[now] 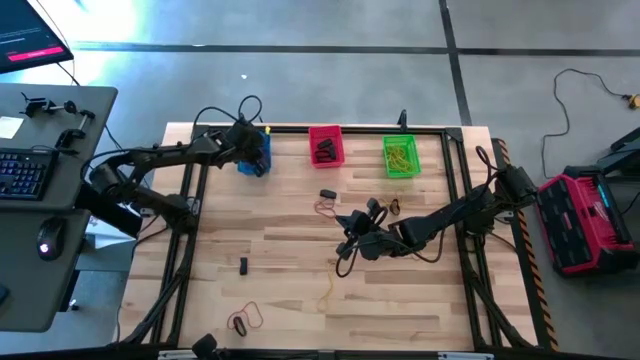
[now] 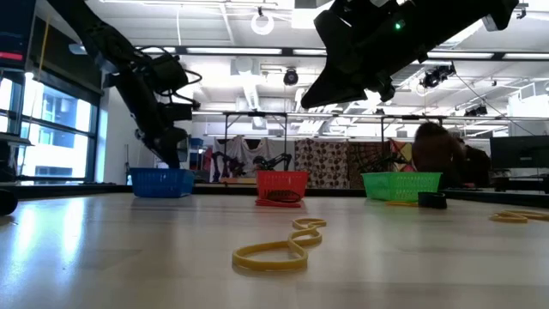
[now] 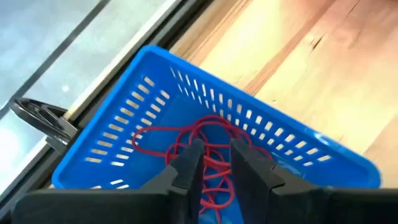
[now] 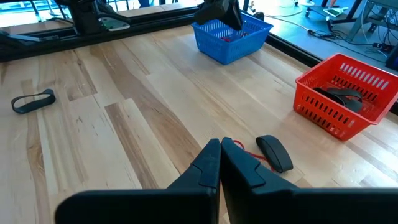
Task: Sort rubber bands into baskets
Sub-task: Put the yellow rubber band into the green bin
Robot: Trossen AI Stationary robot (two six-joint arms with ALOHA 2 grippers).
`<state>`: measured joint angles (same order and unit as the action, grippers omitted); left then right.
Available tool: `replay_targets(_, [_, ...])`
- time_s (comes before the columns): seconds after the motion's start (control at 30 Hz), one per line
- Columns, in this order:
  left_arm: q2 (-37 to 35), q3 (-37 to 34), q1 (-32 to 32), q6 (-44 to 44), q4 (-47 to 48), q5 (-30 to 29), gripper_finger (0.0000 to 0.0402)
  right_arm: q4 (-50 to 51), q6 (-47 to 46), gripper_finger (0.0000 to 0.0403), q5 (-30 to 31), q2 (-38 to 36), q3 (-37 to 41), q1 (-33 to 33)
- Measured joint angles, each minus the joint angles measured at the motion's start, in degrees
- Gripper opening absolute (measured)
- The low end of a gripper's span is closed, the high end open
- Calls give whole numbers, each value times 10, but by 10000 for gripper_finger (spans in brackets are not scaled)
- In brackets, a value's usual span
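Tangling in blue basket (image 3: 124, 134), thin red rubber bands (image 3: 208, 140), looped, overlapping

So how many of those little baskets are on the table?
3, in a row along the far edge: the blue basket under the left arm, the red basket in the middle, the green basket rightmost.

My table (image 1: 300, 270): pale wood planks, dark frame along its edges. Around it, grey floor (image 1: 300, 25) crossed by dark seam lines. To my left, a grey desk (image 1: 40, 230) with a backlit keyboard (image 1: 22, 172) and a mouse (image 1: 46, 240); a lit screen (image 1: 30, 35) beyond it. To my right, a red case (image 1: 585, 215) and a loose cable (image 1: 580, 90) on the floor. Across the table: tall windows (image 2: 51, 137), bright ceiling strip lights (image 2: 257, 56), patterned cloths (image 2: 330, 163) hanging, a person (image 2: 446, 154) seated at the far side.
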<state>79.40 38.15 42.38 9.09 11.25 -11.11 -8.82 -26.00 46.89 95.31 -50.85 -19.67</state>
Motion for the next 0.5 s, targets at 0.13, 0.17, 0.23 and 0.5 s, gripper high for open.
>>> replay_targets(0.13, [-28, -19, -14, -4, -33, -5, 75, 1, 0, 0, -2, 0, 0, 0])
replay_targets(0.17, [-38, -29, -20, -6, -46, -4, 74, 2, 0, 0, -4, 0, 0, 0])
replay_targets(0.23, [-59, -50, -33, -9, -72, -4, 71, 3, -1, 0, -4, 0, 0, 0])
replay_targets(0.5, [-166, -130, -121, -10, -140, 13, 62, 17, -8, 0, -10, 0, 0, 0])
